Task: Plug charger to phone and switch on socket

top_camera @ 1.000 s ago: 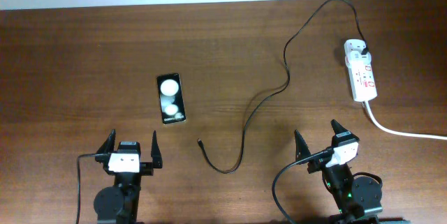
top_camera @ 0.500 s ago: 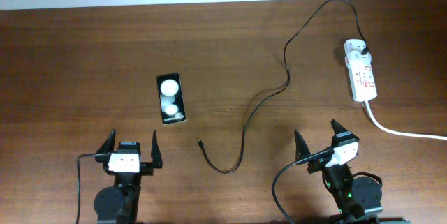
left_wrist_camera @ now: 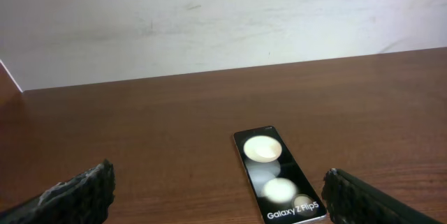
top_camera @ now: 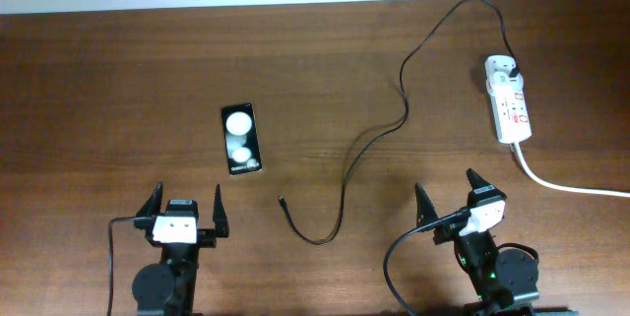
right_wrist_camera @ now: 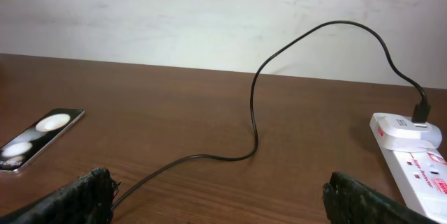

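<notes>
One brown wooden table (top_camera: pixel 118 80), white wall (left_wrist_camera: pixel 209 15) behind. Charger (right_wrist_camera: pixel 253 112) plugged into socket (top_camera: pixel 512 109); phone (top_camera: pixel 241 139) unconnected. Left gripper (top_camera: pixel 187 190), right gripper (top_camera: pixel 445 179): jaws apart, empty.

counter (top_camera: pixel 98 80): dark brown wood, visible grain, low satin sheen. phone (top_camera: pixel 241 139): black, glossy glass-like face that shows two pale circles. charger (top_camera: pixel 404 85): thin black cable, smooth, slight sheen, looks like rubbery plastic. socket (top_camera: pixel 511 109): smooth white plastic, semi-gloss. its cord (top_camera: pixel 581 190): white, also smooth. left fingers (left_wrist_camera: pixel 80 192) and right fingers (right_wrist_camera: pixel 77 196): black, matt, coarse rough texture. wall (left_wrist_camera: pixel 209 21): white, matt, faint scuffs.
</notes>
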